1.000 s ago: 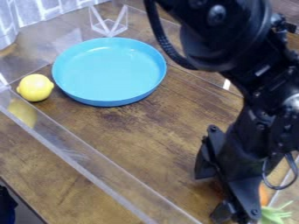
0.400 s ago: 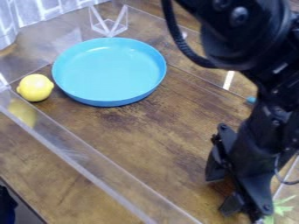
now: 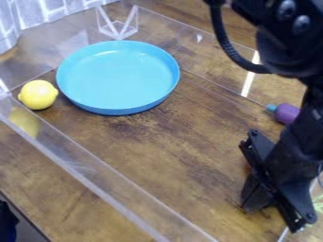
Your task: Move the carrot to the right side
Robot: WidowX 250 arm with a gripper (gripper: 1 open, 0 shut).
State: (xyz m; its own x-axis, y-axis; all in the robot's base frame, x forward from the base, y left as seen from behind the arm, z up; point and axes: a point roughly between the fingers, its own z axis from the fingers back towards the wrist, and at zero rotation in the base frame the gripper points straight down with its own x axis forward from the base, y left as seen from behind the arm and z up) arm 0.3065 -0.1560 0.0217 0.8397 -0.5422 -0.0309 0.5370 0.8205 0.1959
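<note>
Table (image 3: 164, 156), brown wood, grain visible. Directly on it: one blue round plate (image 3: 119, 76), far left of centre; one yellow lemon (image 3: 38, 95), left, near the plate; one purple eggplant (image 3: 285, 113), right, partly hidden.

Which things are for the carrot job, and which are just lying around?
For the job:
- orange toy carrot with green leaves, mostly hidden by the claw
- black robot claw

Just lying around:
- round blue plastic plate
- shiny yellow toy lemon
- smooth purple toy eggplant
</note>
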